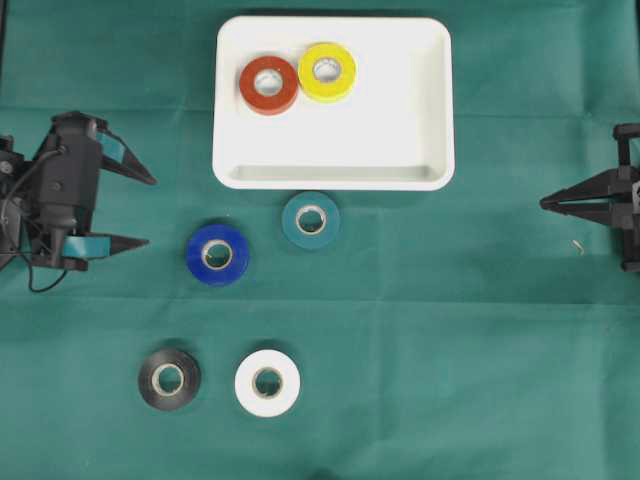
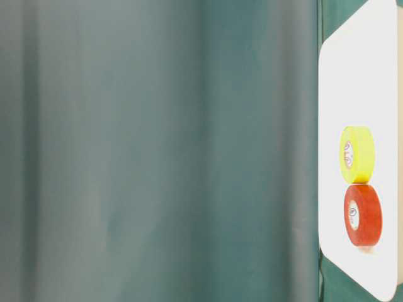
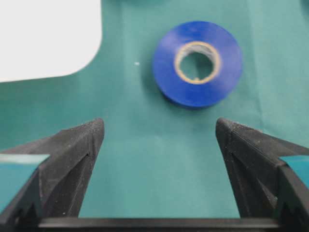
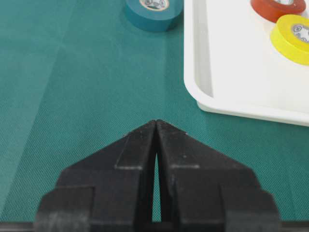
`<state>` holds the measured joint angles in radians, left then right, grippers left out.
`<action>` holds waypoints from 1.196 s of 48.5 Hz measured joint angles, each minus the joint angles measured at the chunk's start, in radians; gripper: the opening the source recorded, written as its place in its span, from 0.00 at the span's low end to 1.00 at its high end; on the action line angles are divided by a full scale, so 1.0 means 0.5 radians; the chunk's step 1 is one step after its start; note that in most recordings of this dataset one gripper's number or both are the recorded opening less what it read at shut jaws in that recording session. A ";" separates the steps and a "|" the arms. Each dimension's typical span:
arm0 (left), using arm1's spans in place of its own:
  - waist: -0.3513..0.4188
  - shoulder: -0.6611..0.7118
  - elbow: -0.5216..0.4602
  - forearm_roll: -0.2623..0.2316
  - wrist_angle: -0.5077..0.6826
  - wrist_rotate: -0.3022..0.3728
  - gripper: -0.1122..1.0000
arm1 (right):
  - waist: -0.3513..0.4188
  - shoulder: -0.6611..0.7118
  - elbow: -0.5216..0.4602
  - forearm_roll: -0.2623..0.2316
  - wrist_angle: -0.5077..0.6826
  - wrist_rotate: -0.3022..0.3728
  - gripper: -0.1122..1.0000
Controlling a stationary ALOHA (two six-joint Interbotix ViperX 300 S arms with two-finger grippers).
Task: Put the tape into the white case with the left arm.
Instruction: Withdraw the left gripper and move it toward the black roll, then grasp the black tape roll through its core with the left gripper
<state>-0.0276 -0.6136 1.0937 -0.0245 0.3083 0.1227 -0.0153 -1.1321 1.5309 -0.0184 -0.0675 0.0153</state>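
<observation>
Overhead view: the white case (image 1: 333, 160) sits far centre on the green cloth (image 1: 450, 330), holding a red tape roll (image 1: 268, 84) touching a yellow tape roll (image 1: 327, 72). Outside it lie a teal tape roll (image 1: 310, 221) just near of the rim, a blue tape roll (image 1: 217, 254), a black tape roll (image 1: 169, 379) and a white tape roll (image 1: 267, 383). At left, the left gripper (image 1: 147, 211) is spread wide and empty (blue roll straight ahead). At right, the right gripper (image 1: 546, 203) has its prongs pressed together.

view: table-level | case (image 2: 365, 75) white, at right edge on green cloth (image 2: 157, 151) | yellow tape (image 2: 357, 154) and red tape (image 2: 363, 215) inside case, touching | left: blurred green cloth
</observation>
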 measured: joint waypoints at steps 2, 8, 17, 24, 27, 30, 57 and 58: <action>-0.034 0.031 -0.015 0.000 0.000 0.009 0.95 | 0.000 0.003 0.000 0.000 0.000 0.000 0.02; -0.144 0.089 -0.071 -0.003 -0.003 0.003 0.94 | 0.000 0.000 0.000 0.000 0.000 0.000 0.02; -0.273 0.206 -0.138 0.000 -0.003 -0.067 0.92 | 0.000 0.000 0.000 0.000 0.000 -0.003 0.02; -0.362 0.325 -0.190 -0.003 -0.003 -0.110 0.91 | 0.000 0.000 0.000 0.000 0.000 0.000 0.02; -0.411 0.380 -0.218 0.000 -0.003 -0.110 0.92 | 0.000 0.000 0.000 0.000 0.000 0.000 0.02; -0.463 0.439 -0.239 0.000 -0.009 -0.110 0.91 | 0.000 0.000 0.000 0.000 0.000 -0.003 0.02; -0.767 0.908 -0.457 -0.003 -0.040 -0.114 0.91 | 0.000 0.000 0.000 0.000 0.000 0.000 0.02; -0.770 0.920 -0.460 -0.003 -0.043 -0.114 0.91 | 0.000 0.003 0.000 0.000 0.000 0.006 0.02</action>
<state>-0.4126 -0.1534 0.8636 -0.0261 0.2869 0.0660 -0.0153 -1.1305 1.5309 -0.0184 -0.0675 0.0184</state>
